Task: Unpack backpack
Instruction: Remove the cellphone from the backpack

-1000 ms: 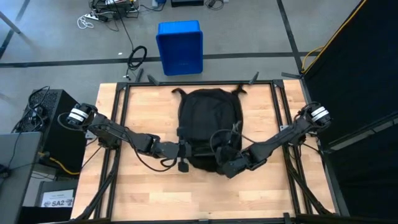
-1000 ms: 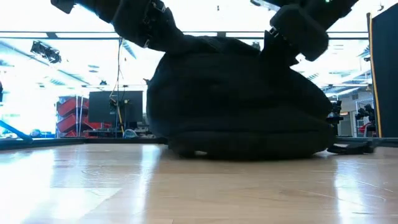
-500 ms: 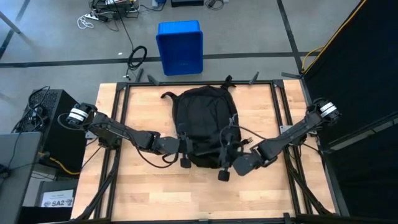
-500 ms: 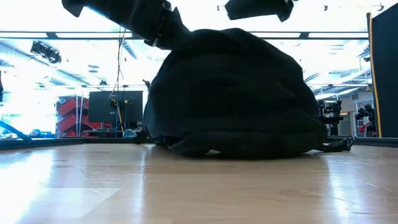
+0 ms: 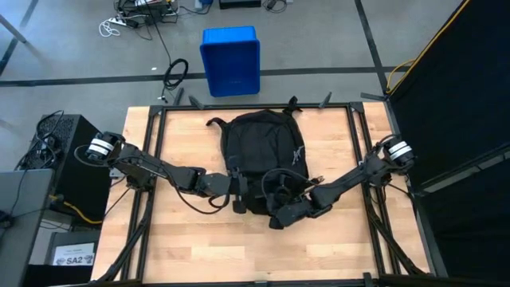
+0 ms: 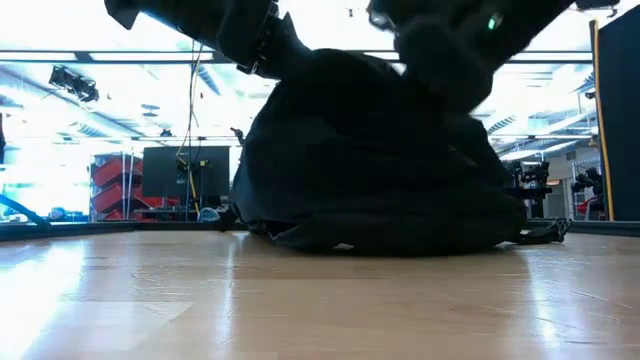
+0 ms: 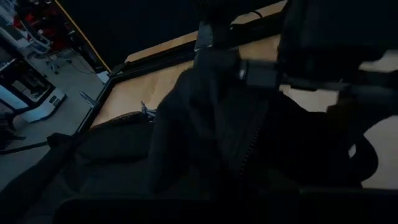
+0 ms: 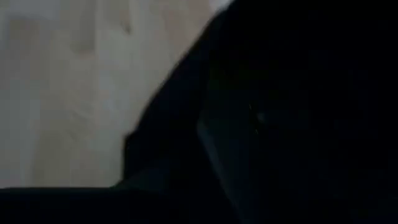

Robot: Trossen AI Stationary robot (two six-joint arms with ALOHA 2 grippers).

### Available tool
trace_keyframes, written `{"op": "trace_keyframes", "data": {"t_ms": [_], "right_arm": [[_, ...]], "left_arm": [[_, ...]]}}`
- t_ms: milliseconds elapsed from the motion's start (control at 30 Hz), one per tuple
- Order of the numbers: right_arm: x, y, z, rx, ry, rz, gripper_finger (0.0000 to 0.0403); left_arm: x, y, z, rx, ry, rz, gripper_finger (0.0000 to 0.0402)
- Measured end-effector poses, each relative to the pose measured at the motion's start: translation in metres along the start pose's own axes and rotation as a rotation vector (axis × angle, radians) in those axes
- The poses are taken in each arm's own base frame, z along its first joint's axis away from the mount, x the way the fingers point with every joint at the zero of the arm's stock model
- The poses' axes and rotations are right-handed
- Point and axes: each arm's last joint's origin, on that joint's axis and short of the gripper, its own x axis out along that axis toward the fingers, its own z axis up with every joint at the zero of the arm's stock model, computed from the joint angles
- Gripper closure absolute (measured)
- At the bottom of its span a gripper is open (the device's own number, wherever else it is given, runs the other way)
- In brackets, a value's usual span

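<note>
The backpack (image 5: 260, 155) lies flat at the centre of the worktop (image 5: 183, 135), its top loop toward 12 o'clock. The left tool (image 5: 237, 190) is clamped shut at the bag's 7 o'clock corner, apparently pinching fabric. The right tool (image 5: 280, 217) presses at the 5 o'clock edge; it is partly open and closing; its hold cannot be told. If fabric slips from either tool, the bag could drag instead of opening.

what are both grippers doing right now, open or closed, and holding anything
Left gripper: closed, at the backpack's near left edge; what it grips cannot be told.
Right gripper: partly open and closing, at the backpack's near edge; what it holds, if anything, cannot be told.
</note>
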Motion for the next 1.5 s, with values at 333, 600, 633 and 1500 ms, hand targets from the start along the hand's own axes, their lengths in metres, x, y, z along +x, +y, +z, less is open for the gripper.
{"op": "trace_keyframes", "data": {"t_ms": [333, 600, 633, 1500], "right_arm": [[0.0, 0.003, -0.009, 0.037, 0.073, 0.026, 0.0399], [-0.003, -0.003, -0.026, 0.09, 0.229, -0.03, 0.0402], [-0.004, -0.003, -0.029, 0.097, 0.246, -0.031, 0.0403], [-0.011, 0.003, -0.066, 0.1, 0.333, -0.009, 0.0402]], "left_arm": [[-0.016, 0.019, 0.011, 0.114, 0.01, 0.177, 0.0401], [-0.041, 0.046, 0.028, 0.114, -0.02, 0.304, 0.0401], [-0.045, 0.05, 0.03, 0.121, -0.023, 0.326, 0.0401], [-0.066, 0.152, -0.01, -0.008, 0.319, 0.626, 0.0401]]}}
